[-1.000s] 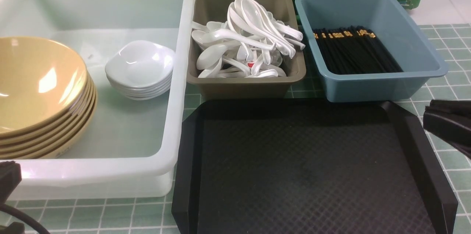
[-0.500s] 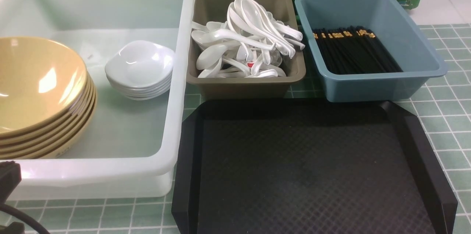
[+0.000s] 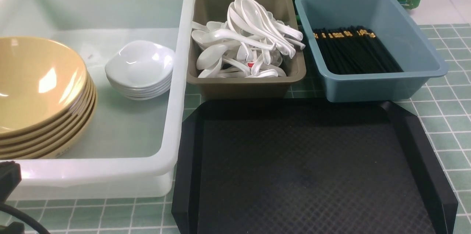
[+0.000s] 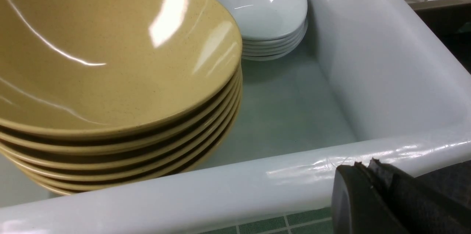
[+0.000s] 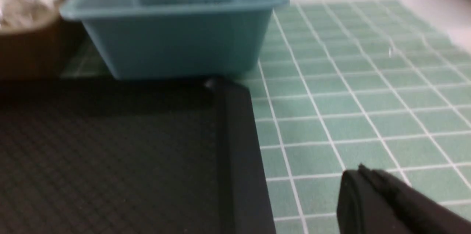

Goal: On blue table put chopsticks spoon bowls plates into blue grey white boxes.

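Teal gridded table [image 3: 447, 116] bears glossy mustard bowls [image 3: 36, 90].

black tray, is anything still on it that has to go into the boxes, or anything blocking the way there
Nothing visible: the black tray lies bare. Bowls and plates sit stacked in the white box, spoons in the grey box, chopsticks in the blue box.
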Available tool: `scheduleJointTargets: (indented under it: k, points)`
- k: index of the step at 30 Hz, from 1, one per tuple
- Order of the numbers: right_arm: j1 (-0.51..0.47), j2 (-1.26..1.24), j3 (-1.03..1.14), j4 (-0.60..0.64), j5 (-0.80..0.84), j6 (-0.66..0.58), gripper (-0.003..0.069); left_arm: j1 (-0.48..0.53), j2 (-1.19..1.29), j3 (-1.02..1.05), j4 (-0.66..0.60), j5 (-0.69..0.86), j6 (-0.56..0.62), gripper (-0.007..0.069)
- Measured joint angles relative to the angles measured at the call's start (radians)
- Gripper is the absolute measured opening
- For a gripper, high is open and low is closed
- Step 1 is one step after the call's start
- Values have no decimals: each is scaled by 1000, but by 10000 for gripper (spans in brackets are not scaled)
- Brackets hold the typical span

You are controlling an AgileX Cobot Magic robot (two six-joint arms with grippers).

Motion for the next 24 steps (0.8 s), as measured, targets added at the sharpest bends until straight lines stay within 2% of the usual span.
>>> scheduleJointTargets:
  k: [24]
  points:
    - [0,0,-2,0,8,7,36,0,0,23,-6,-5,-5,-6]
